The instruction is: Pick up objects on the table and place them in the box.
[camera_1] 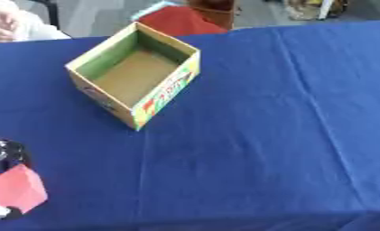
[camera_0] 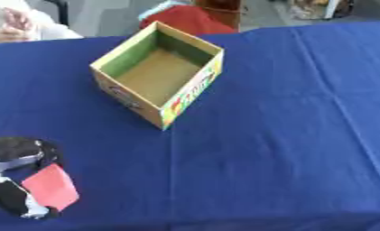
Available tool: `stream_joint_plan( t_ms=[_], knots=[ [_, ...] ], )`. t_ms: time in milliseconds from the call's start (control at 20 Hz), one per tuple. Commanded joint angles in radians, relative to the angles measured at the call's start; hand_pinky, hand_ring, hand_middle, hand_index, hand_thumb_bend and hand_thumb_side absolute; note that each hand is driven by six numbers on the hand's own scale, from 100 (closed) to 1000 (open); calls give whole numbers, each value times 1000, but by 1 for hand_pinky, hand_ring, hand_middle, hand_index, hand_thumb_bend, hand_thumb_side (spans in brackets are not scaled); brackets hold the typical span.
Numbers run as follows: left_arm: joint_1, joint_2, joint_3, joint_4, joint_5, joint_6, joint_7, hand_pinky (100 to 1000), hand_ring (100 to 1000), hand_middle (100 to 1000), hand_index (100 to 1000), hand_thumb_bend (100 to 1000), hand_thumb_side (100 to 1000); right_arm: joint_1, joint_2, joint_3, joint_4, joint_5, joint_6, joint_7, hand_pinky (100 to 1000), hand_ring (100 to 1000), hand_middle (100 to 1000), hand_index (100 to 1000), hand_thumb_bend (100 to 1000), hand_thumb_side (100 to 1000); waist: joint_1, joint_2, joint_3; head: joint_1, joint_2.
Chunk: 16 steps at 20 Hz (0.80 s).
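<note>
An open cardboard box (camera_0: 163,73) stands on the blue table, left of the middle toward the far side; nothing shows on its brown floor. My left hand (camera_0: 15,180) is at the lower left edge, black with silver parts. A block-shaped red object (camera_0: 50,186) sits against that hand, at its open fingers. How the fingers lie round it is blurred. My right hand shows in neither view.
The blue tablecloth (camera_0: 287,135) covers the whole table. A red thing (camera_0: 185,20) lies beyond the far edge behind the box. A person in white sits at the far left corner (camera_0: 19,25).
</note>
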Motion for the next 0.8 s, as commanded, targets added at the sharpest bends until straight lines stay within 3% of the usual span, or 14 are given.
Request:
stream_joint_plan(
  t_ms=[50,400,600,800],
  knots=[
    [-8,18,2,2,-2,-3,-13,560,701,825,821,587,530,-12,-14,-6,-20,-5,0,3,692,753,860,781,100,994,-1,-9,-1,4,-1],
    [-8,6,-3,24,16,5,-22,517,667,819,844,514,498,-13,-13,-6,-20,-5,0,4,692,754,860,781,100,994,-2,-9,-1,8,-4],
    [-7,2,-2,28,33,16,-5,494,665,777,819,403,415,-14,-14,-6,-20,-5,0,4,692,754,860,781,100,994,-2,-9,0,9,-4],
    [-3,3,0,28,51,25,14,529,710,773,800,292,354,-14,-13,-6,-20,-5,0,4,692,754,860,781,100,995,-2,-10,0,9,-3]
  ],
)
